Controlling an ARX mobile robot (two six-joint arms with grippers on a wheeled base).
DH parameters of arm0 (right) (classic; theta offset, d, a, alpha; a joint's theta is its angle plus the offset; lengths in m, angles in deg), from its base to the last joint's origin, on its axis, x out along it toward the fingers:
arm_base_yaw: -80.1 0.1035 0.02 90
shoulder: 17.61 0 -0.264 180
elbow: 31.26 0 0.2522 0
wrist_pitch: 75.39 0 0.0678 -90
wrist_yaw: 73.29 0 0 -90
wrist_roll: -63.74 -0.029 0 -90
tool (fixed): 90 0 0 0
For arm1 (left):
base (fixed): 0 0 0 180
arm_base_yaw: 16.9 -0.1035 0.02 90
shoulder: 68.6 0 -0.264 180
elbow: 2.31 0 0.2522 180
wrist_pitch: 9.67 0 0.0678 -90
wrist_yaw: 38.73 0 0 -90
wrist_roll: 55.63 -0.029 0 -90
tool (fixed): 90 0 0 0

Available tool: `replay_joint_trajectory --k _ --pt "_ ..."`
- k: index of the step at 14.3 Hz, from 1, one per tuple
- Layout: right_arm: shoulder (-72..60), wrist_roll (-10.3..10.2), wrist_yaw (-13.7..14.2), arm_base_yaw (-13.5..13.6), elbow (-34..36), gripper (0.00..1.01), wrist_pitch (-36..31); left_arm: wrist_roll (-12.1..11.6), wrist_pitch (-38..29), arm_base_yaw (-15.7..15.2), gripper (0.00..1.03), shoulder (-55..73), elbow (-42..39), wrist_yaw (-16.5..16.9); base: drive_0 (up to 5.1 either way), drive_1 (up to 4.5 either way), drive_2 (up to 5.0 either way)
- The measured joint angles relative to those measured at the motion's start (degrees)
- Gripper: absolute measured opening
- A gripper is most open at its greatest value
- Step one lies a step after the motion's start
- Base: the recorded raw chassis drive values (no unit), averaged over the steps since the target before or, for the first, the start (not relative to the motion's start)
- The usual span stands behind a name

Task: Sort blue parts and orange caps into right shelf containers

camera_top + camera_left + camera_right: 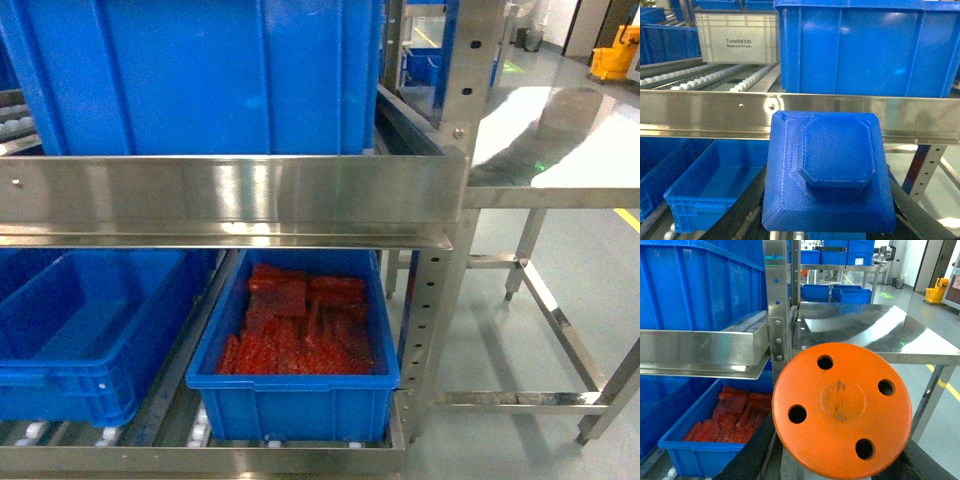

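A: Left jaws, what have they got?
B: Clenched on a blue part point(827, 172), held up before the steel shelf rail point(715, 112); an empty blue crate point(715, 190) sits below, to their left.
A: Right jaws?
B: Grasping a round orange cap point(842, 412) with four holes. Below-left of it, the crate of red-orange pieces point(725, 417).

In the left wrist view, a blue printed part point(827, 170) fills the lower frame and hides the left tool's jaws; its bottom edge is just in view. In the right wrist view, an orange disc with four holes point(842, 412) covers the right tool the same way. In the head view, neither tool appears, and the upper blue crate point(200, 75) is cropped at the top.
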Motion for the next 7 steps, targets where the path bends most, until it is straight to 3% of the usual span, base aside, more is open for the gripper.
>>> replay_joint_trajectory --k 7 --pt "0.0 0.0 -0.1 0.0 0.0 0.42 0.1 0.0 0.1 0.0 0.43 0.0 0.0 0.1 -5.1 2.40 2.4"
